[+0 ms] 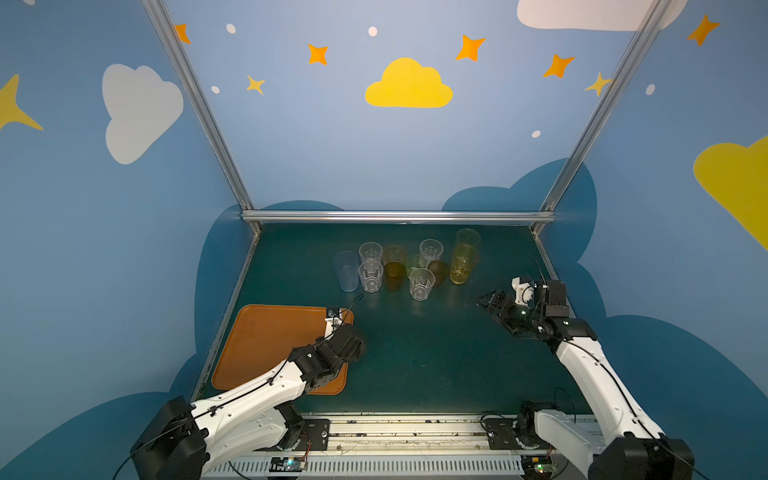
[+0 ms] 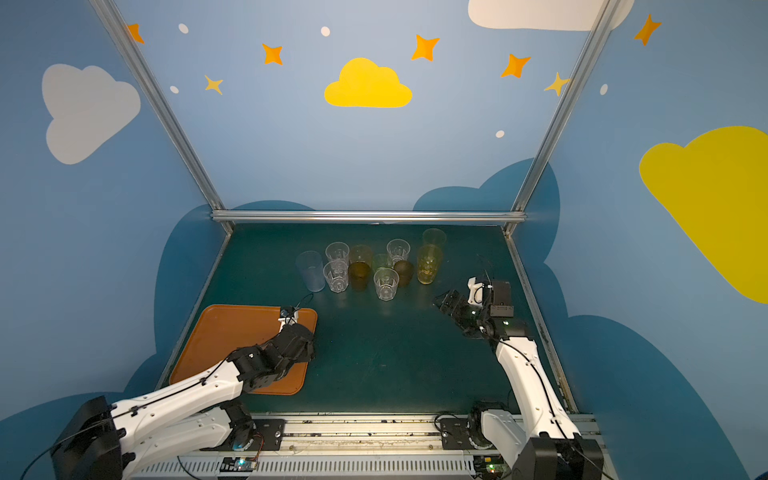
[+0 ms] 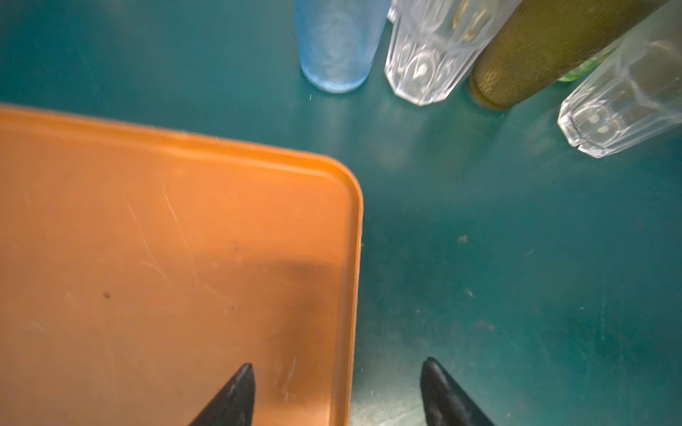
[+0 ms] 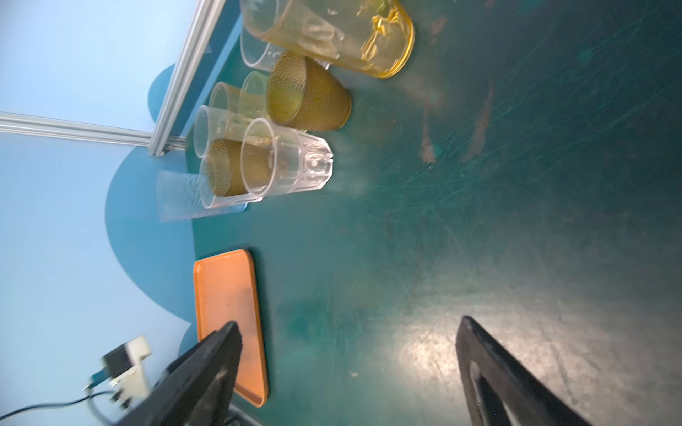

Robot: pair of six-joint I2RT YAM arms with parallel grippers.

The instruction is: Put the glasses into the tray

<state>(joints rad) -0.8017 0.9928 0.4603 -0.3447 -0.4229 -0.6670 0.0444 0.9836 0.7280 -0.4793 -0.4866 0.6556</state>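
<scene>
Tray (image 1: 257, 345) is orange-brown plastic, a flat rectangle with rounded corners and a low raised rim. The left wrist view shows fine scratches on it. It sits at the near left of the mat (image 1: 415, 357), which is dark green and pretty scuffed.

The glasses (image 1: 415, 266) are all upright in one tight bunch at the far middle of the mat, well apart from the tray:
- The tall bluish glass (image 1: 346, 272) at the left end is frosted and smooth-walled.
- Four short clear glasses (image 1: 370, 276) have cut facets and thick angular bases.
- Two brown glasses (image 1: 394, 276) have a fine pebbled skin, easy to see in both wrist views.
- The small green glass (image 1: 415, 262) and the amber glass (image 1: 394, 253) are tucked in the middle.
- Two tall yellow glasses (image 1: 463, 266) stand at the right end, one behind the other.

The left gripper (image 3: 337, 370) points down at the tray's right edge. Its jaws are apart with nothing between them, one finger over the tray and one over the mat.

The right gripper (image 4: 348, 324) hangs over the right side of the mat near the yellow glasses. Its jaws are spread wide and hold nothing.
</scene>
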